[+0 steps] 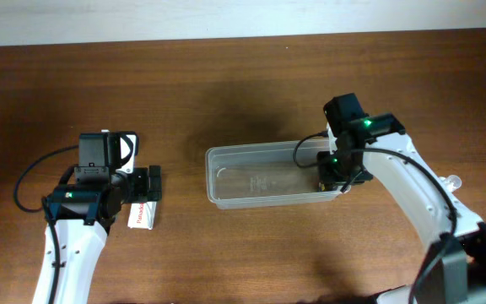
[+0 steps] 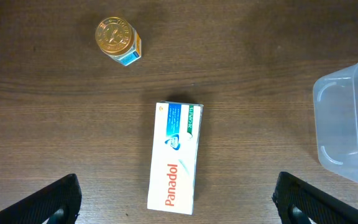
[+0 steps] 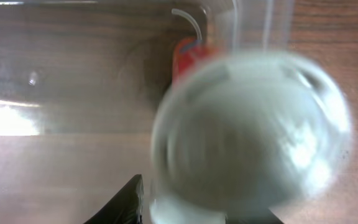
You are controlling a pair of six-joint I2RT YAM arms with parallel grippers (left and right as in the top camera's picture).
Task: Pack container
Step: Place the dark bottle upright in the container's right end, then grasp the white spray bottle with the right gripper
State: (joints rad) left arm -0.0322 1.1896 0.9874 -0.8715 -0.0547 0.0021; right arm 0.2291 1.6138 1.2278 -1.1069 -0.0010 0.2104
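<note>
The clear plastic container (image 1: pixel 226 173) lies at the table's centre; it also shows in the left wrist view (image 2: pixel 347 124) and in the right wrist view (image 3: pixel 104 62). My right gripper (image 1: pixel 337 173) hangs over the container's right end, opening around a blurred white round bottle (image 3: pixel 253 130) that fills the view between the fingers (image 3: pixel 197 211). Something red (image 3: pixel 188 53) shows behind the bottle, inside the container. My left gripper (image 1: pixel 146 190) is open and empty above a white Panadol box (image 2: pixel 176 155), its fingers (image 2: pixel 178 180) spread wide on either side; the box also shows in the overhead view (image 1: pixel 144 215).
A small bottle with a gold cap (image 2: pixel 118 40) stands on the table beyond the Panadol box. A small clear object (image 1: pixel 454 180) lies on the table to the right of the right arm. The table is dark wood.
</note>
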